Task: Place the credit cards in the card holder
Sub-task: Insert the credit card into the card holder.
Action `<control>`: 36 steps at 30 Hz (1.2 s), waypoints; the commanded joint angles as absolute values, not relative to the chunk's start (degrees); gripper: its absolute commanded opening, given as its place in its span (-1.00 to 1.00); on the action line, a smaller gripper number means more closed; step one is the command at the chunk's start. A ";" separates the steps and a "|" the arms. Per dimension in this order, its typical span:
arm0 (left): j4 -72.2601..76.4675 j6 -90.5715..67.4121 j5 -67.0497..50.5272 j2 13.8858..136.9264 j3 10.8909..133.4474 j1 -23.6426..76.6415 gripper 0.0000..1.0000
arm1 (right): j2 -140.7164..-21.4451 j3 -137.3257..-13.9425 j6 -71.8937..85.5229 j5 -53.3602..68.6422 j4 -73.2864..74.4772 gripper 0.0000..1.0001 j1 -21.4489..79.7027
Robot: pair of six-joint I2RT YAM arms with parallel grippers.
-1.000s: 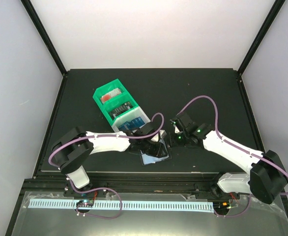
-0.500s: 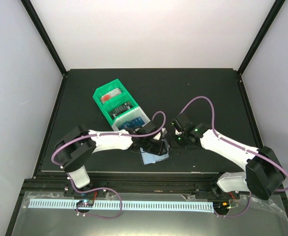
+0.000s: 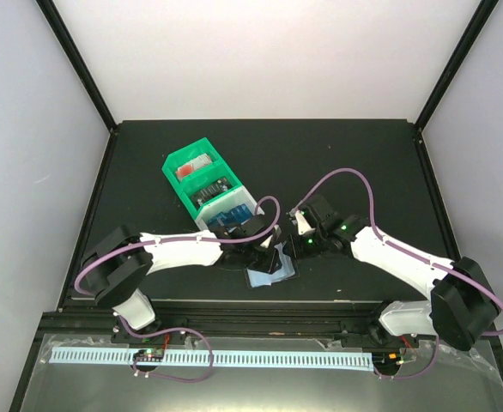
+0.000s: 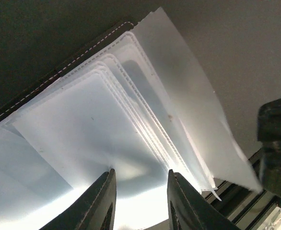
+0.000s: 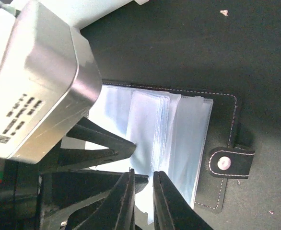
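Note:
The black card holder [image 3: 273,268] lies open near the table's front, its clear pale sleeves [image 4: 111,129] fanned out. It shows in the right wrist view [image 5: 222,115] with its strap clasp [image 5: 227,163] at the right. My left gripper [image 4: 140,191] is open, its fingertips [image 4: 104,196] down on the sleeves. My right gripper [image 5: 144,191] hovers at the sleeves' edge, jaws a narrow gap apart, with a sleeve edge showing between them. Neither gripper holds a card. Blue credit cards [image 3: 232,215] stand in the white bin.
A green bin [image 3: 202,176] of two compartments and the white bin [image 3: 248,203] stand in a row behind the left gripper. The two grippers are very close together over the holder. The table's front edge [image 3: 260,299] is just below.
My right gripper has shifted a little left, still at the holder and beside the left gripper. The left arm has shifted a little and stays on the sleeves.

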State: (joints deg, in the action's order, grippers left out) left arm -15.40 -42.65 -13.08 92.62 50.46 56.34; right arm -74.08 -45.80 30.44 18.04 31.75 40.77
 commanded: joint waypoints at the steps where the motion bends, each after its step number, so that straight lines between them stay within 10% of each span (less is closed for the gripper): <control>1: -16.10 -43.44 -12.04 94.25 51.46 56.60 -0.37 | -73.14 -45.77 29.29 17.97 31.57 -0.73 40.55; 36: -23.37 -49.31 -0.11 87.13 46.44 56.62 -0.38 | -85.99 -45.79 31.20 10.12 32.77 -0.97 40.77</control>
